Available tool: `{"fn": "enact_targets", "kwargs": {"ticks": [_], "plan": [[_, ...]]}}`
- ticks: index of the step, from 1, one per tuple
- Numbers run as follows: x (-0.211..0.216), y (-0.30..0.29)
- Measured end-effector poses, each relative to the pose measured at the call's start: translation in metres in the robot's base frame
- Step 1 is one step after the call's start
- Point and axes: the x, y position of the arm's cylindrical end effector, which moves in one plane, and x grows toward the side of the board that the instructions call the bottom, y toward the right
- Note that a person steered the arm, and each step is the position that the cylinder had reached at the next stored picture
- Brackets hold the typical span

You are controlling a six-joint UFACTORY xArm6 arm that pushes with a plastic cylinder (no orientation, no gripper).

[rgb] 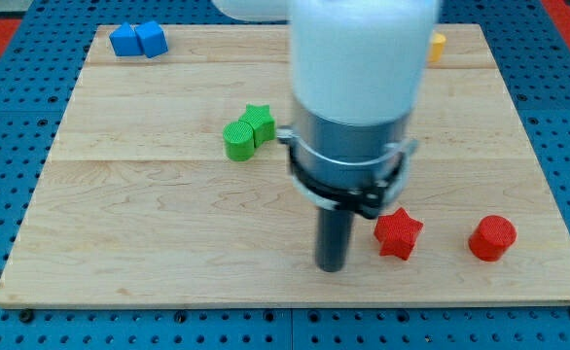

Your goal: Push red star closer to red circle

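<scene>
Lowest in view, my tip, the end of a straight dark rod with no jaws to open or close, rests on the pale wooden bench just to the view's left of the ridged red star block. Star and ridged red circle block lie apart, so the push remains unfinished. With several points, the star shows no long axis.

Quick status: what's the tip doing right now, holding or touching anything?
My tip: a bare rod, no jaws, holding nothing; it sits on the wooden board just to the view's left of the red star block, apparently not touching.
</scene>
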Motion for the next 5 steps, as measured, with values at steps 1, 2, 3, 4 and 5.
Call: {"fn": "enact_targets", "kwargs": {"ticks": [1, 2, 3, 4, 5], "plan": [[0.000, 0.052], [0.005, 0.048], [0.011, -0.025], [-0.016, -0.034], [-0.030, 0.013]]}}
